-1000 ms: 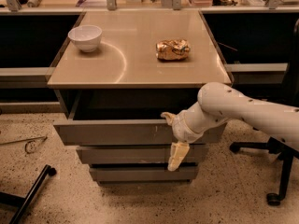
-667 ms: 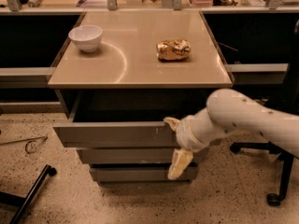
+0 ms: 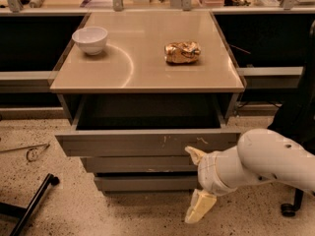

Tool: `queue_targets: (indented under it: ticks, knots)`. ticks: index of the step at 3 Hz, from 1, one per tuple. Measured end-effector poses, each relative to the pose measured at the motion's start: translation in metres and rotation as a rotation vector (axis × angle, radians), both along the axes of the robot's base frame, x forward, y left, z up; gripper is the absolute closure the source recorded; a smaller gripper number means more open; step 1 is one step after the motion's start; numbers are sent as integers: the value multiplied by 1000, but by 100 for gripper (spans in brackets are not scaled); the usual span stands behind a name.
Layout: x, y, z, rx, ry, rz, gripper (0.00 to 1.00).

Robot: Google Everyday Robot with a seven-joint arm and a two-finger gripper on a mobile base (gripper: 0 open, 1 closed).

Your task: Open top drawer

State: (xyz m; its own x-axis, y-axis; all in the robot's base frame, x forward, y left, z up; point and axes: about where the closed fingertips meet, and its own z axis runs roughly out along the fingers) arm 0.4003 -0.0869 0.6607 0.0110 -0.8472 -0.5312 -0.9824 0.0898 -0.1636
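Hovering just before the pulled-out top drawer, the gripper hangs spread and empty; the stiff, handle-less front likely needs hooking at its top lip.

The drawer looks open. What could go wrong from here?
The arm's pale tool sits low before the pulled-out wide grey top drawer, right of centre, fingers spread; pulling away it might nudge the drawer back in. A bump could shake the white bowl and crumpled golden packet on top.
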Motion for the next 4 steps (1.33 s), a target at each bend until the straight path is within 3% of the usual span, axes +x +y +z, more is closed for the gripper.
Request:
queue_targets:
  ticks: [2, 3, 4]
  knots:
    - [83, 26, 19, -44, -114, 53, 0]
    - [109, 39, 28, -62, -161, 84, 0]
    - [126, 47, 15, -74, -133, 109, 0]
